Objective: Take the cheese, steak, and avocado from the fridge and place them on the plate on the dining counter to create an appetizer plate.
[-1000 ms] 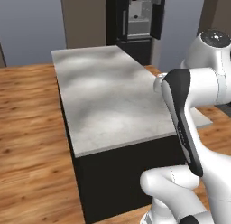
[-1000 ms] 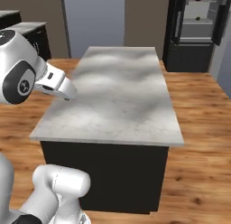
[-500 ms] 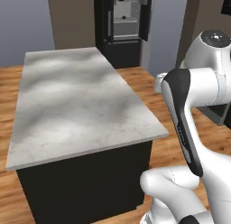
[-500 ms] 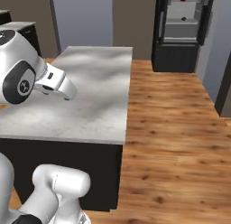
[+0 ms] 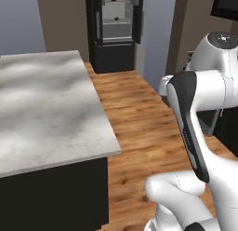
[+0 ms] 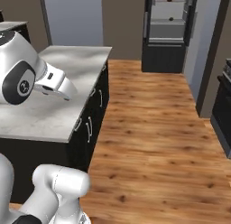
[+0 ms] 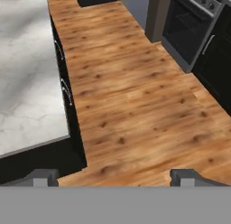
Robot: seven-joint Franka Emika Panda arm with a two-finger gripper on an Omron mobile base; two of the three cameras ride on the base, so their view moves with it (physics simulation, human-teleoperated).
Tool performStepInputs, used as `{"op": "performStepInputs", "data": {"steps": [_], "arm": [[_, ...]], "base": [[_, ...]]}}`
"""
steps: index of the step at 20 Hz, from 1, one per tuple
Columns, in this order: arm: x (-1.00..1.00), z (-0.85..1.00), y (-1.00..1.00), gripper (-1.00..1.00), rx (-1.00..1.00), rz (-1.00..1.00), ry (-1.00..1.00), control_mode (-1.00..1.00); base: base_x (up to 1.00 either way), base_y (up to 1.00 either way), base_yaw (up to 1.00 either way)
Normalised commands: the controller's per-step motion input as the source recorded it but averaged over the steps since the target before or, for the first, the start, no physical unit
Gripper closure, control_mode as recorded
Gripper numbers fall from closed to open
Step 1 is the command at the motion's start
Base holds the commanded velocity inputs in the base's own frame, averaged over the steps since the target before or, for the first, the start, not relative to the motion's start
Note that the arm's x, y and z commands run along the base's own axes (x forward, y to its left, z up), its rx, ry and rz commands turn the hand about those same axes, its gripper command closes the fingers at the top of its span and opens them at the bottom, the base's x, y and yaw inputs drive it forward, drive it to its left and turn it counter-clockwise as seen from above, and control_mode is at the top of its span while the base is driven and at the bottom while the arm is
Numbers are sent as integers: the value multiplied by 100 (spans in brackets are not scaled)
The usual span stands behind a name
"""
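Wooden floor leads to the fridge; drive sideways to the right, hand released, clearing the table corner.

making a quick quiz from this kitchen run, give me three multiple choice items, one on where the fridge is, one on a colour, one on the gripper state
1. Where does the fridge stand?
A. at the far end of the wood floor
B. right beside the robot's base
C. on top of the island counter

2. What colour is the island counter top?
A. red-orange
B. pale grey marbled
C. black

3. How is the gripper?
A. shut on the cheese
B. shut on nothing
C. open, holding nothing

Answers:
1. A: both base views show it beyond the floor, door open.
2. B: the top is pale grey, on a black base.
3. C: in the hand view the fingertips stand wide apart, with bare floor between them.
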Motion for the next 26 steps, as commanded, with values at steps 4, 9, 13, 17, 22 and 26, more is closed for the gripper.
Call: {"op": "performStepInputs", "data": {"steps": [4,9,13,17,22,26], "arm": [[0,0,0,-100,0,0,0,100],[0,0,0,-100,0,0,0,100],[0,0,0,-100,0,0,0,100],[0,0,0,-100,0,0,0,100],[0,0,0,-100,0,0,0,100],[0,0,0,-100,0,0,0,100]], "base": [[77,-100,13],[100,-100,17],[100,-100,18],[100,-100,17],[100,-90,9],[100,-57,0]]}}
